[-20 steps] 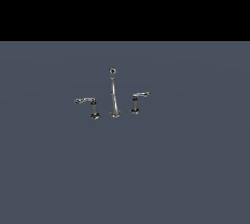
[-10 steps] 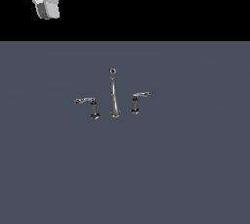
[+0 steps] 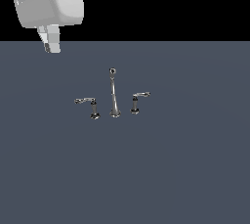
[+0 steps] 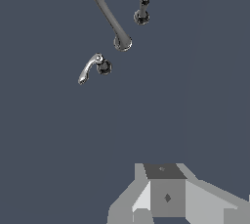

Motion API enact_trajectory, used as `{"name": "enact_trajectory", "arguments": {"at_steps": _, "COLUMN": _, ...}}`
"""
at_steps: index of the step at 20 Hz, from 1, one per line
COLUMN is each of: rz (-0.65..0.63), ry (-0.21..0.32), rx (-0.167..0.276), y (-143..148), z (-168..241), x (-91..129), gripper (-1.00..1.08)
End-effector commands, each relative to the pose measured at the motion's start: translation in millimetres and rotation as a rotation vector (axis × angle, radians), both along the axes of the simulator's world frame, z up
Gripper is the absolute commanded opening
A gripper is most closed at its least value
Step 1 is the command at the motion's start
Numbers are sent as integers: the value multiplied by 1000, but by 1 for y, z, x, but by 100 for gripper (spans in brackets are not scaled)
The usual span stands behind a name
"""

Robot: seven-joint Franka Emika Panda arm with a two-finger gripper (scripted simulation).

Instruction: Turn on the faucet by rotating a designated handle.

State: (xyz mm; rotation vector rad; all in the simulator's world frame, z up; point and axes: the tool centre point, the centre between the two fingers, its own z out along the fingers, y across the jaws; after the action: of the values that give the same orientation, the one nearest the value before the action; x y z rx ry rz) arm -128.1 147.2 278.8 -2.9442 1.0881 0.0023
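The chrome faucet stands mid-floor: a tall thin spout with a round knob tip between two lever handles. The handle, with a long curved arm and a dark round base, is on the exterior view's left. The smaller handle is on the right. My gripper hangs high at the exterior view's upper left, far from the faucet, with its fingers together and nothing held. In the wrist view the gripper is at the edge, and the handle, the spout and the smaller handle lie beyond it.
A flat dark grey floor spreads around the faucet. Above it the background is black.
The gripper was out of view one second ago. It came in at the upper left and has moved lower and come further into view. The faucet has not moved.
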Motion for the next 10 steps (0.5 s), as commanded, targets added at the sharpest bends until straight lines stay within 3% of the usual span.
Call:
{"name": "enact_trajectory", "arguments": {"at_steps": 1, "rz": -43, "ry": -1, "rx": 2, "y": 6, "z": -13, "x": 11, "gripper": -100}}
{"name": "enact_trajectory", "arguments": {"at_steps": 10, "rz": -181, "ry": -1, "rx": 5, "y": 21, "z": -54, "x": 48, "gripper": -100}}
